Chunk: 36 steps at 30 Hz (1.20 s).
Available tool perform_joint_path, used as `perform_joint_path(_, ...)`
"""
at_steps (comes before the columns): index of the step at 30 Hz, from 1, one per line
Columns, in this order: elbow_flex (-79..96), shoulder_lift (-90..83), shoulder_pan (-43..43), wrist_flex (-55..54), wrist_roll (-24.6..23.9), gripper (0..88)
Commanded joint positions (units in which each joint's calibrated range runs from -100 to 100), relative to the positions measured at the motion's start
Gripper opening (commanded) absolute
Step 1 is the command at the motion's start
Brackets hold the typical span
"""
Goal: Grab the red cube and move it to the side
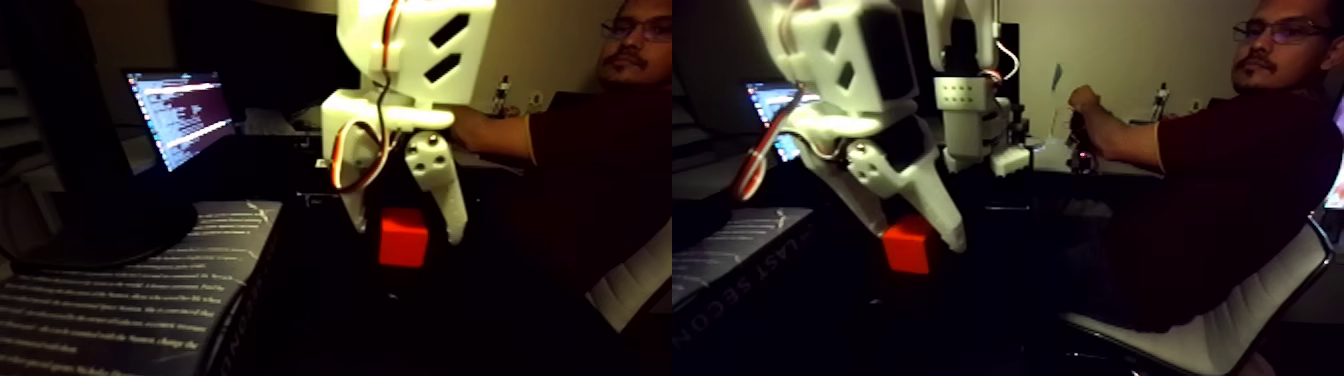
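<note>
Dimly, dark table (480,320), claw (405,232) straddling red cube (403,238)

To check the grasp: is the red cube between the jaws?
Yes, the red cube sits between the two white jaws of the gripper.

From my station, the arm (415,50) runs off the top edge. The gripper (408,232) fingers stand open on either side of the red cube (403,238); its underside sinks into darkness, support indiscernible.
</note>
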Motion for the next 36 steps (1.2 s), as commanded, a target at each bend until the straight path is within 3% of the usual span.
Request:
perform_joint_path(1,-1.9,0.3,-0.4,0.0,-0.2,33.8)
perform_joint_path(11,-1.7,0.3,-0.4,0.2,-0.2,32.6)
perform_joint_path(22,-1.5,0.3,-0.5,0.6,-0.3,2.3)
perform_joint_path(36,4.3,-5.4,-1.3,0.9,-0.6,1.1)
